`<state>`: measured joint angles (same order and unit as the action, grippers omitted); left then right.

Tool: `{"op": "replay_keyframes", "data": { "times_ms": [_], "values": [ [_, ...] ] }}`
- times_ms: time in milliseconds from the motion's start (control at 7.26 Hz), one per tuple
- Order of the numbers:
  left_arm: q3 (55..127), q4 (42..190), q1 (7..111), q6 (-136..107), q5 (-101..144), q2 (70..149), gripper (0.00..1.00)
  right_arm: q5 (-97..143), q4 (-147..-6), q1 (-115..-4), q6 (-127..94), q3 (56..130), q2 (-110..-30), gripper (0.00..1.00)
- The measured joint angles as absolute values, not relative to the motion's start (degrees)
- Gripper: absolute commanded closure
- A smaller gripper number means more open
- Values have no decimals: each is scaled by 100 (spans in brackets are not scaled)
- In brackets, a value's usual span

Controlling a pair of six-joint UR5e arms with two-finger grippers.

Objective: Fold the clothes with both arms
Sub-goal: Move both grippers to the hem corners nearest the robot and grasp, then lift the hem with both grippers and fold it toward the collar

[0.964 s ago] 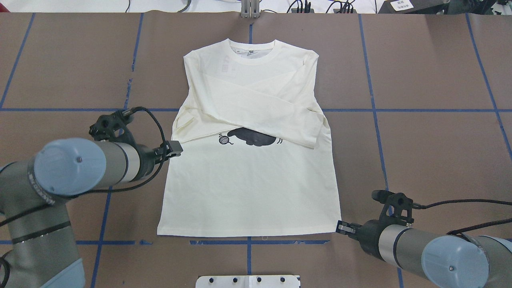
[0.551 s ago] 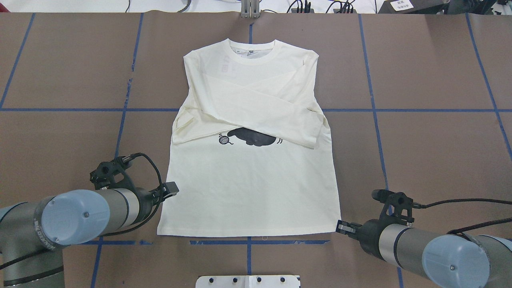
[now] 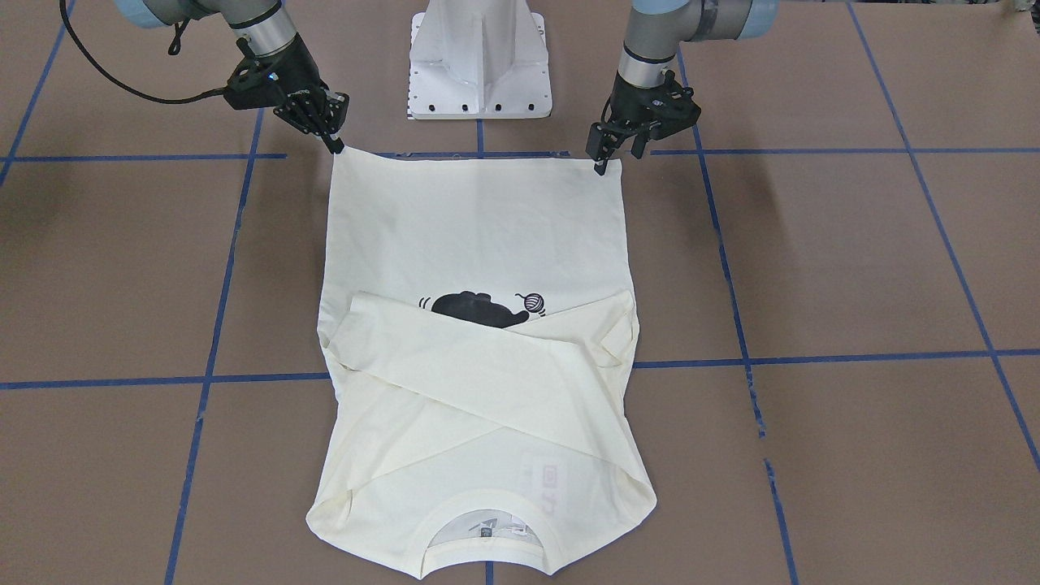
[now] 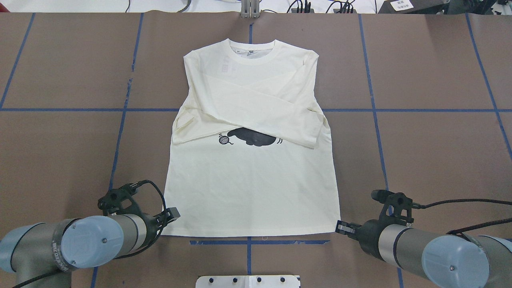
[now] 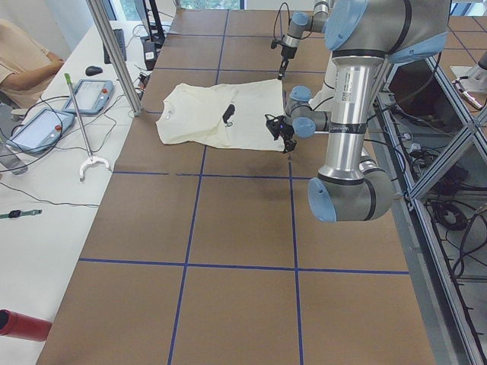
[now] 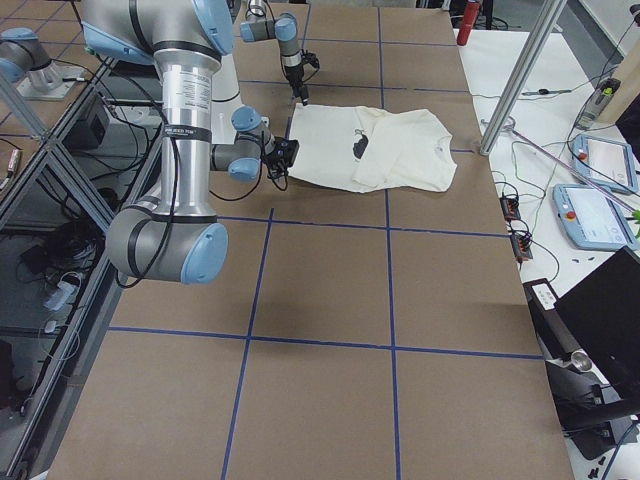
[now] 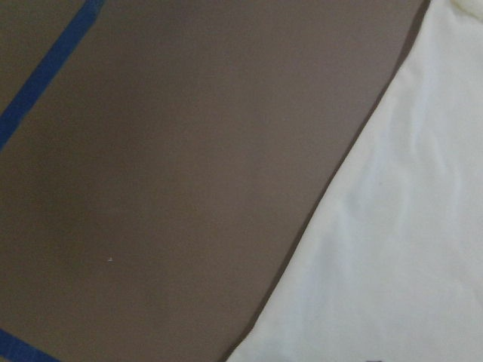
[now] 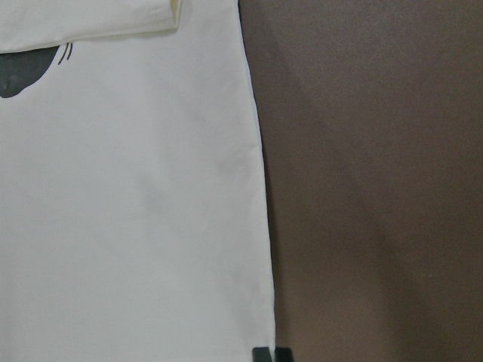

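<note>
**Step in hand:** taking the two hem corners, ahead of a bottom-up fold.

At bottom centre of the overhead view sits the white base (image 4: 248, 281). Just above it a blue tape line (image 4: 280, 242) runs alongside the hem.

The left claw (image 4: 173, 214), lower left, stands at the near left corner of the shirt (image 4: 252, 192). Its wrist view shows only cloth edge and bare table, so its opening cannot be told.

The right claw (image 4: 342, 228), lower right, touches the other hem corner. In its wrist view the tips (image 8: 262, 354) lie almost together at the cloth edge, apparently nipping it, though the hold itself is not plainly visible.

The shirt lies flat, face up, mid-frame on the brown table (image 4: 432, 152), hem toward the bottom of the frame. Above mid-body the cat print (image 4: 254, 138) peeps out under the sleeves (image 4: 256, 108), which are crossed over the chest. The collar (image 4: 252, 56) is uppermost.

**Next move, as judged:** the left claw must secure its corner. Both claws then lift together and carry the hem toward the collar at even height and pace, so that the fold line comes out square and the sleeves are not dragged loose. A pinch taking only the top layer would open the body.

**Surroundings:** no object shows between hem and collar. Cables (image 4: 304, 6) hang at the top edge, well apart from the shirt. In the left side view a person (image 5: 19, 57) sits at a side table (image 5: 46, 190), upper left, far from the arms.
</note>
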<state>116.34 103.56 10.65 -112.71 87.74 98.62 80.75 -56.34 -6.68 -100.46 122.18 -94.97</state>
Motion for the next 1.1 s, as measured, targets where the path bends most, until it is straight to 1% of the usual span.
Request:
{"op": "replay_keyframes", "data": {
  "times_ms": [138, 276, 413, 551, 689, 1102],
  "values": [
    [11607, 10360, 1052, -11263, 8775, 9870, 23, 8070, -5634, -670, -10046, 12217, -9501, 100],
    [11594, 10361, 1049, -11250, 8778, 9872, 39, 8064, -5634, -673, -10046, 12217, -9505, 100],
    [11586, 10362, 1047, -11255, 8779, 9872, 57, 8061, -5634, -675, -10046, 12217, -9508, 100],
    [11586, 10362, 1044, -11269, 8782, 9879, 80, 8060, -5634, -676, -10046, 12217, -9509, 100],
    [11581, 10362, 1037, -11279, 8784, 9887, 100, 8060, -5634, -676, -10046, 12217, -9508, 100],
    [11560, 10352, 1011, -11272, 8796, 9887, 100, 8069, -5634, -677, -10046, 12225, -9489, 100]
  ]
}}
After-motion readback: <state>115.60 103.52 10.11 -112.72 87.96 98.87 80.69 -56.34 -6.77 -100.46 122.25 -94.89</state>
